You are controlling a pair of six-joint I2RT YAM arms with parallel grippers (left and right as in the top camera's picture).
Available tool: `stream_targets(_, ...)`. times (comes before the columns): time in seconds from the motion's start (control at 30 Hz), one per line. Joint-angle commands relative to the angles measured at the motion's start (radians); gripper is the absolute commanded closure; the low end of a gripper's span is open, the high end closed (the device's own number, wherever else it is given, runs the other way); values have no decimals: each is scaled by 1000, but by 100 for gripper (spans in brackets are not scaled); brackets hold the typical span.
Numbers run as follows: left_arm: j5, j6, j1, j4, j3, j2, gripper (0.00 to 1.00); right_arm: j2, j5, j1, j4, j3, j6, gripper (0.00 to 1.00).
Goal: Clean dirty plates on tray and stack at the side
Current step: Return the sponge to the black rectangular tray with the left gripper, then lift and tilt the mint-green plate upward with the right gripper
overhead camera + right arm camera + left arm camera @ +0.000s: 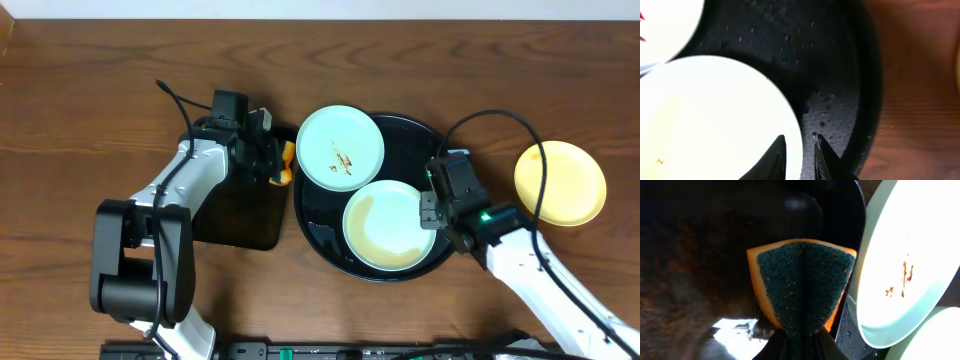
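Note:
The round black tray holds two pale mint plates. The upper one has brown sauce specks and overhangs the tray's upper-left rim. The lower one has a tan smear. A pale yellow plate lies on the bare wood to the right. My left gripper is shut on a teal-and-orange sponge just left of the upper plate. My right gripper straddles the right rim of the lower plate, slightly open, one finger over the plate and one over the tray.
A rectangular black tray lies under the left arm, left of the round tray. Brown wood tabletop surrounds everything. The right arm's cable arcs over the tray's right edge toward the yellow plate.

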Motion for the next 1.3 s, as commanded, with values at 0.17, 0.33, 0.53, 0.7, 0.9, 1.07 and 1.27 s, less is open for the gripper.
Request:
stream_targets(0.17, -53, 6, -4, -35, -8, 8, 85, 112, -113, -107, 2, 16, -13, 81)
stream_targets(0.33, -192, 5, -4, -132, -8, 8, 86, 177, -237, -142, 2, 16, -52, 83)
stream_targets(0.53, -215, 6, -4, -190, -8, 8, 85, 266, -261, -143, 3, 16, -53, 80)
stream_targets(0.7, -215, 6, -4, -190, -8, 8, 85, 306, -260, -143, 4, 16, -53, 91)
stream_targets(0.9, -215, 5, -4, -190, -8, 8, 85, 307, -259, -143, 45, 16, -53, 99)
stream_targets(1.07, -215, 5, -4, -190, -8, 8, 85, 274, -167, -156, 53, 48, -54, 99)
stream_targets(1.27, -215, 5, -4, -188, -8, 8, 85, 145, 24, -156, 37, 106, -127, 99)
